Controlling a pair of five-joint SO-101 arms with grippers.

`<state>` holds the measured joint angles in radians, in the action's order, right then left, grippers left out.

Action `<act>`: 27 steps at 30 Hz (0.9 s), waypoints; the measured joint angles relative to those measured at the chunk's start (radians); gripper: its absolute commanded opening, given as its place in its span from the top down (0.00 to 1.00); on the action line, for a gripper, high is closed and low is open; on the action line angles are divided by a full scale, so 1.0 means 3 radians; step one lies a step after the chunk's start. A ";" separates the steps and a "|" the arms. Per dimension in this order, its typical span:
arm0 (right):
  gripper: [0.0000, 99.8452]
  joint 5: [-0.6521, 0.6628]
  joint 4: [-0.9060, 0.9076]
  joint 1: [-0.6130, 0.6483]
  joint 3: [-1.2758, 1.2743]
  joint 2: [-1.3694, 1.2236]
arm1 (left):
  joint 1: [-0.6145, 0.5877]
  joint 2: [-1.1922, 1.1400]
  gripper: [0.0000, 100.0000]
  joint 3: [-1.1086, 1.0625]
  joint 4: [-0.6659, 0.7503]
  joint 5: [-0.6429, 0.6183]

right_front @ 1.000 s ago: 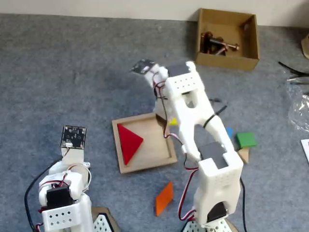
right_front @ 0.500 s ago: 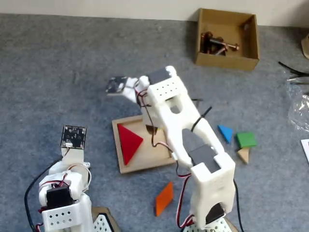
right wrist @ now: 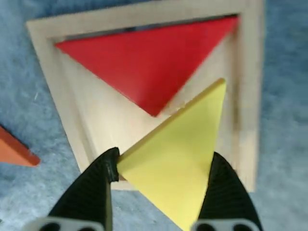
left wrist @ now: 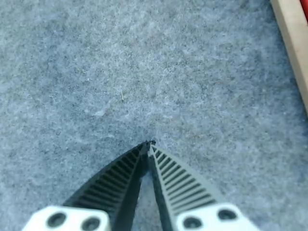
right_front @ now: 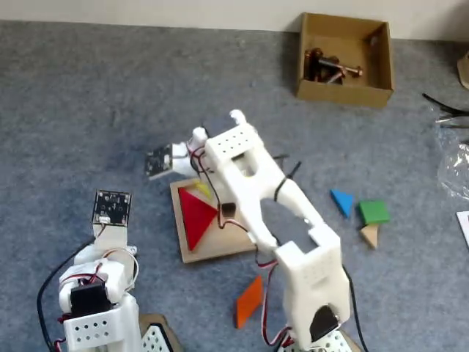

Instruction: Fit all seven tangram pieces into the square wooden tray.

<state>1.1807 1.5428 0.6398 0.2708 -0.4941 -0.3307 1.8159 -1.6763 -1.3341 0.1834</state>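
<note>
R claw (right wrist: pixel 164 161) clamped on yellow triangle (right wrist: pixel 187 139), above tray (right wrist: pixel 250 91); red triangle (right wrist: pixel 147 60) lies inside. L claw (left wrist: pixel 148 144) together, over carpet (left wrist: pixel 144 62).

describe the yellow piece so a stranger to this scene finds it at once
Find the square wooden tray in the middle of the grey carpet, with a red triangle lying inside. Over its rim, the right gripper holds a yellow triangle: the only yellow piece, and the only one gripped.
</note>
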 measured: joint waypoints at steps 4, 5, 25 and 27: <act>0.94 0.0020 -0.0005 0.0031 0.0000 -0.0102 | 0.0000 0.0000 0.99 0.0000 0.0000 0.0000; 0.94 0.0020 -0.0005 0.0051 0.0000 -0.0102 | 0.0000 0.0000 0.99 0.0000 0.0000 0.0000; 0.94 0.0041 -0.0455 0.0072 0.0000 -0.0102 | 0.0000 0.0000 0.99 0.0000 0.0000 0.0000; 0.94 0.0041 -0.0455 0.0072 0.0000 -0.0102 | 0.0000 0.0000 0.99 0.0000 0.0000 0.0000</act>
<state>1.1930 1.4062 0.6613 0.2708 -0.5247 -0.3307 1.8159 -1.6763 -1.3341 0.1834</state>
